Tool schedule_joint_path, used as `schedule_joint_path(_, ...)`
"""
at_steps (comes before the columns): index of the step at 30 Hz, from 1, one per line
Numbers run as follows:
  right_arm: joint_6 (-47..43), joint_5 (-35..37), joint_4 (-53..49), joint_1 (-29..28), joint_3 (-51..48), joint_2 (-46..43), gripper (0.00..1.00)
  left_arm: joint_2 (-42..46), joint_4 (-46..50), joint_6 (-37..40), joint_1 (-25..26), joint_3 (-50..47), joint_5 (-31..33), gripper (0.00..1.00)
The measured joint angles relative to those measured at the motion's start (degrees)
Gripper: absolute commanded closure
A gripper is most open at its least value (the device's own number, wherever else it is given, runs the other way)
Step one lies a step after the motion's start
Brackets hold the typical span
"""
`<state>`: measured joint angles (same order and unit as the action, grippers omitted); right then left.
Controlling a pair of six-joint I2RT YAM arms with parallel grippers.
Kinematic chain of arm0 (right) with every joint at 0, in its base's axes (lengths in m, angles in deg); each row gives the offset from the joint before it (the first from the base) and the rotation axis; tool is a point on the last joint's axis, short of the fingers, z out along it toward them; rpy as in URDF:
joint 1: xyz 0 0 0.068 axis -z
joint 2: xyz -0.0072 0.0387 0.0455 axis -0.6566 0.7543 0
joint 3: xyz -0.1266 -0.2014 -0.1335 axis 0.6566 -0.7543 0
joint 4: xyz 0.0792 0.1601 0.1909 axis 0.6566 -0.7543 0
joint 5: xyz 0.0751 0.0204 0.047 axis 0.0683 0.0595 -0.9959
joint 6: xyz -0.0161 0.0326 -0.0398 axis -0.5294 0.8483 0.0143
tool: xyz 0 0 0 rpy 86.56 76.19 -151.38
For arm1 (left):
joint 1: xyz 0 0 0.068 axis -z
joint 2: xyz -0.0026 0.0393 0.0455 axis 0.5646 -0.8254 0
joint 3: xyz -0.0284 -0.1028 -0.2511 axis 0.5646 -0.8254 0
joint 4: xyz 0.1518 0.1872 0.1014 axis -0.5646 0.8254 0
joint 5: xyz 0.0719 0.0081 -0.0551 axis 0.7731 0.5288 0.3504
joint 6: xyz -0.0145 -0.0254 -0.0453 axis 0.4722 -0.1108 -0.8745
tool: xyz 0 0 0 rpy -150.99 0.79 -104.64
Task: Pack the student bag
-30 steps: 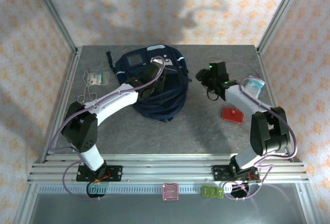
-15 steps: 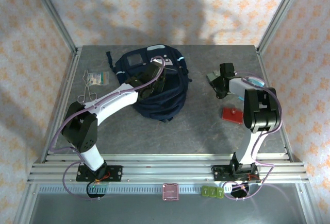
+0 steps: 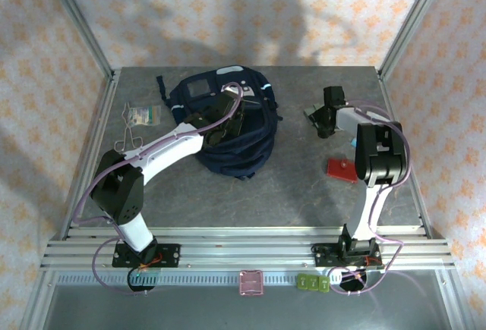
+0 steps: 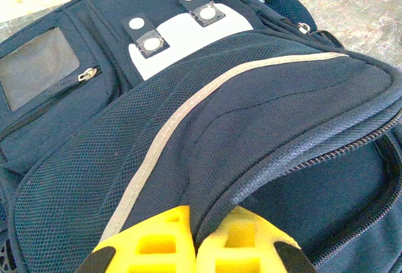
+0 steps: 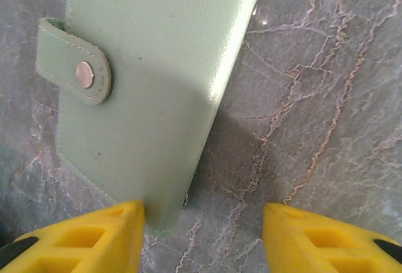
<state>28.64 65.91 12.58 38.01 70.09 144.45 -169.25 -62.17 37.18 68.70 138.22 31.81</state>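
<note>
The student bag (image 3: 231,129), a navy backpack with white patches and a light stripe, lies at the back middle of the table. My left gripper (image 3: 226,116) is shut on the edge of its upper flap, and the fabric (image 4: 251,160) sits pinched between the yellow fingertips (image 4: 157,238). A pale green wallet (image 5: 151,66) with a snap tab lies flat on the table to the bag's right. My right gripper (image 5: 201,232) hangs open just over the wallet (image 3: 311,110), whose near corner sits against the left finger (image 5: 88,238). Bare table shows between the jaws.
A red flat item (image 3: 342,169) lies right of centre, beside the right arm. A small packet (image 3: 143,114) and metal forceps (image 3: 129,139) lie at the far left. The bag's zipped main opening (image 4: 352,223) gapes under the held flap.
The right arm has folded back and swung its gripper a little right, settling over the green wallet with the jaws slightly narrower. The left gripper and the bag have not moved.
</note>
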Motion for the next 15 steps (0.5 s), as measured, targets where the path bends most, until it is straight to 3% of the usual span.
schedule_joint_path(7,0.0,-1.1,-6.2,1.0,4.0,2.5,0.84,0.0,0.0,0.0,0.0,0.0,-0.4,1.0)
schedule_joint_path(10,-0.3,-1.8,-1.9,1.1,4.1,3.6,0.96,0.0,0.0,0.0,0.0,0.0,-0.6,1.0)
schedule_joint_path(15,-1.0,-2.8,5.4,1.1,1.2,3.2,1.0,0.0,0.0,0.0,0.0,0.0,-1.0,1.0)
